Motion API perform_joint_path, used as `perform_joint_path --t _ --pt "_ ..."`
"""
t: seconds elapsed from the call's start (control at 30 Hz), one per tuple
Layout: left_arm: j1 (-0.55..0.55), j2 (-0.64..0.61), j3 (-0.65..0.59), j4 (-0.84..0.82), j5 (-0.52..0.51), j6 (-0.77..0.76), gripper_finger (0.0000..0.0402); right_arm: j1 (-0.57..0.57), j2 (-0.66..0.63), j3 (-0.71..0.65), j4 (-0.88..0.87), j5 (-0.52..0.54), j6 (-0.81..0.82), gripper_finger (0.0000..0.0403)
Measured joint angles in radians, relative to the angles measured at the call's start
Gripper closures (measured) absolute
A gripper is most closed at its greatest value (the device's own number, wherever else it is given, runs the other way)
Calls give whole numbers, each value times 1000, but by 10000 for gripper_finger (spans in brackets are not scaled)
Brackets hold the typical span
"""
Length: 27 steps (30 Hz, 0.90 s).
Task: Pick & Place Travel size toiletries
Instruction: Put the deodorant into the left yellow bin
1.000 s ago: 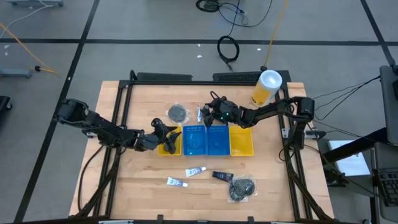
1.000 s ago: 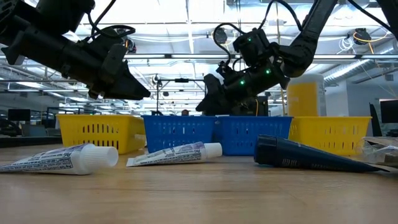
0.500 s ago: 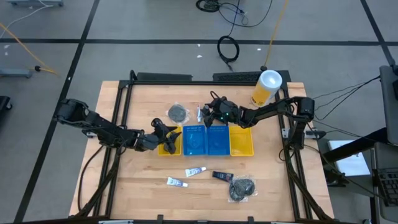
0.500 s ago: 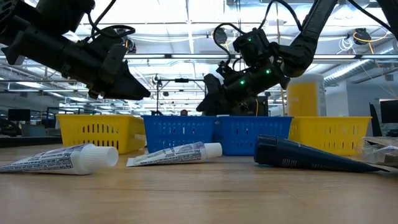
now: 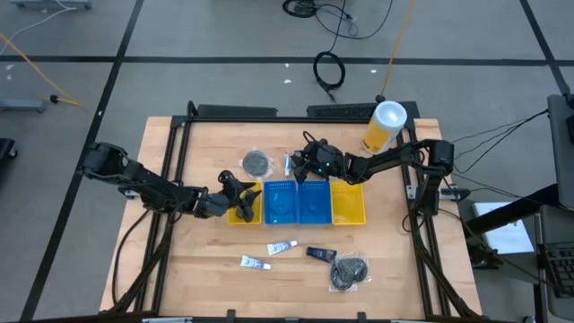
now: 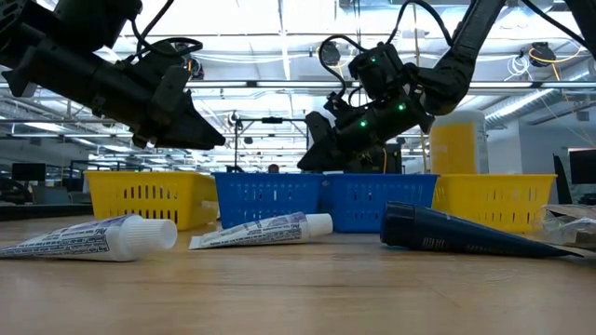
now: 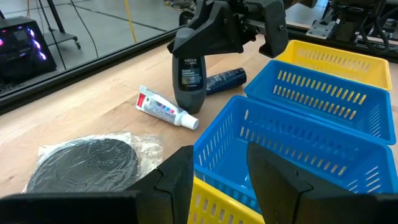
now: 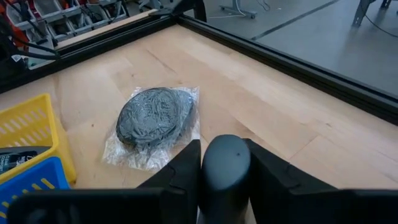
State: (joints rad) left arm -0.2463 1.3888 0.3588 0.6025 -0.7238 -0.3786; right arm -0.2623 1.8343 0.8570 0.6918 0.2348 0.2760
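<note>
My right gripper [image 5: 299,166] stands just beyond the far side of the blue bins [image 5: 296,203], shut on an upright dark grey bottle [image 7: 188,81]. Beside the bottle on the table lie a white tube [image 7: 166,109] and a navy bottle [image 7: 225,79]. A black wrapped bundle [image 5: 256,162] lies to their left. My left gripper [image 7: 221,186] hangs open over the left yellow bin [image 5: 242,213], holding nothing. Two more white tubes [image 5: 282,246], [image 5: 254,262], a navy tube [image 5: 320,255] and another bundle [image 5: 349,271] lie near the front. My right gripper pinches the dark bottle's rounded cap [image 8: 225,162] between its two fingers. The fingers slant down from the table's right and far side. The bottle stands upright with its base [image 7: 188,111] on the table, as far as the left wrist view shows.
Four bins stand in a row mid-table: yellow, two blue, and yellow [image 5: 349,204]. A dark item [image 8: 18,158] lies in the left yellow bin. A tall yellow canister with a white lid [image 5: 386,126] stands at the far right. Black frame rails edge the table.
My right gripper's fingers have drawn together around the dark bottle's cap, without the arm shifting. The bottle stays upright where it was.
</note>
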Motion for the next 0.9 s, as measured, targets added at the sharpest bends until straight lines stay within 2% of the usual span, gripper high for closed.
perform_joint_path --t 0.37,0.67,0.9 --pt "0 0 0 1 0 -2 254 0 -31 -2 0 -4 -26 313" --pt "0 0 0 62 0 11 254 9 -173 0 -58 -54 -42 313" --pt "-1 0 0 92 4 17 254 69 -306 0 -116 -54 -84 313"
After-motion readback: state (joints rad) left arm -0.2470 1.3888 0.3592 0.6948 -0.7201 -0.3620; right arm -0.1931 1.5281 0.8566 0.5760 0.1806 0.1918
